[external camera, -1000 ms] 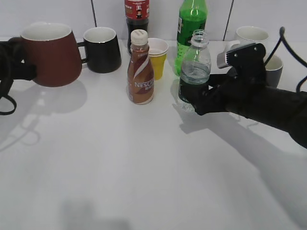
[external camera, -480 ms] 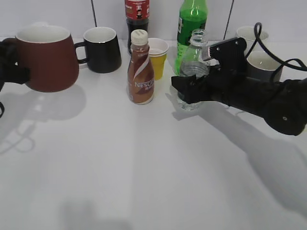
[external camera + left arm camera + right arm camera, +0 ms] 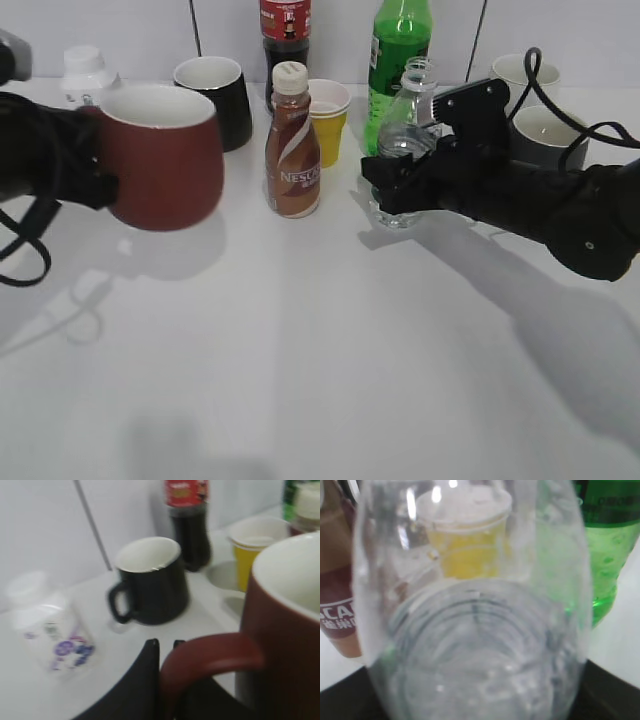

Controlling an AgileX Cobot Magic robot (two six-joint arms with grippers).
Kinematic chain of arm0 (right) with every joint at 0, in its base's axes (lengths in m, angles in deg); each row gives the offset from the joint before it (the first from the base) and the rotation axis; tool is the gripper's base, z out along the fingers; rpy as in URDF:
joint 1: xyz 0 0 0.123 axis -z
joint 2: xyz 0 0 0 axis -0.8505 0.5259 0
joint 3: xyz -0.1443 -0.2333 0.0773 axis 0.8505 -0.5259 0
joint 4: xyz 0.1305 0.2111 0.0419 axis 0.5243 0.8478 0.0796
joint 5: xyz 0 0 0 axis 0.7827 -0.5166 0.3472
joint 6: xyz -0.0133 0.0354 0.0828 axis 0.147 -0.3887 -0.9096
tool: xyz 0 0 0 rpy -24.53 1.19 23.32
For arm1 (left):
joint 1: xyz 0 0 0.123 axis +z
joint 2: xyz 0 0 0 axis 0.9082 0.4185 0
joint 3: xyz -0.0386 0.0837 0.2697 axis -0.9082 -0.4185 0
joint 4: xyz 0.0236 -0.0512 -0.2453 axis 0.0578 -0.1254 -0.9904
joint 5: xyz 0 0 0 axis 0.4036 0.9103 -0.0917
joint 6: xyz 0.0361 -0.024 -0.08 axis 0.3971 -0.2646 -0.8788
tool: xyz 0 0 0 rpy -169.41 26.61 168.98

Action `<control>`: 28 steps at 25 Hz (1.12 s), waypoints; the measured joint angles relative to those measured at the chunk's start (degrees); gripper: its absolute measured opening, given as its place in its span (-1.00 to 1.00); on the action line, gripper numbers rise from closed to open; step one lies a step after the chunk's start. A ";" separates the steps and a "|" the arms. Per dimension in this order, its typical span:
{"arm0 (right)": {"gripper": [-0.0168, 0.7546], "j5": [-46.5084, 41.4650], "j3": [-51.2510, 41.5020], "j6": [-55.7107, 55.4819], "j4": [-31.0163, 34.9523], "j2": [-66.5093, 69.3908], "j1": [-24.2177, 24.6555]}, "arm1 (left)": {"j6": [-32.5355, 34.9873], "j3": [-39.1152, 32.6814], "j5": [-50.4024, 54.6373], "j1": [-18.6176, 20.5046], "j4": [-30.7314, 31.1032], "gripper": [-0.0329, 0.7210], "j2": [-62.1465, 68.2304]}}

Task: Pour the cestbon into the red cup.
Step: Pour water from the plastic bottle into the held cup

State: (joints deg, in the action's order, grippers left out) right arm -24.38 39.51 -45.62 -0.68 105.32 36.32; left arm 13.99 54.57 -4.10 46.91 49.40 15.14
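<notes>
Both grasps look made: left claw (image 3: 105, 185) grips the red cup (image 3: 160, 155) by its handle near the surface's left edge; right claw (image 3: 392, 190) clamps the upright cestbon (image 3: 405, 140) toward the back edge. Pouring remains.

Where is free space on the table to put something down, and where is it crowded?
The whole near half of the table is bare, in front of the Nescafe bottle. The back row is crowded: black mug, yellow cup, green bottle, water bottle, grey cup. The red cup fills the left.
</notes>
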 joint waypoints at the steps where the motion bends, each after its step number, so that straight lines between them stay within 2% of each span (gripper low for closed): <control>1: 0.26 -0.08 0.00 0.00 -0.06 -0.14 0.00 | 0.00 0.00 0.77 -1.00 0.00 -0.80 0.00; 11: 0.26 -3.03 -6.62 5.30 -1.04 -10.69 0.00 | 0.00 -0.07 0.94 -11.16 0.04 -0.80 1.91; 15: 0.26 -3.17 -8.94 9.41 -7.47 -17.08 0.00 | 0.00 -0.07 -3.18 -13.71 0.04 -0.80 6.45; 18: 0.26 -3.29 -8.87 13.74 -11.33 -19.70 0.00 | 0.00 -0.07 -8.59 -14.89 0.11 -0.80 10.21; 28: 0.26 -4.40 -2.52 28.32 -11.96 -18.19 0.00 | 0.00 -0.07 -17.06 -15.35 0.11 -0.80 15.47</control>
State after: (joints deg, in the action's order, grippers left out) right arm -28.78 36.99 -17.30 -12.64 87.13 36.32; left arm 13.99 54.50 -21.17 31.56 49.51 30.61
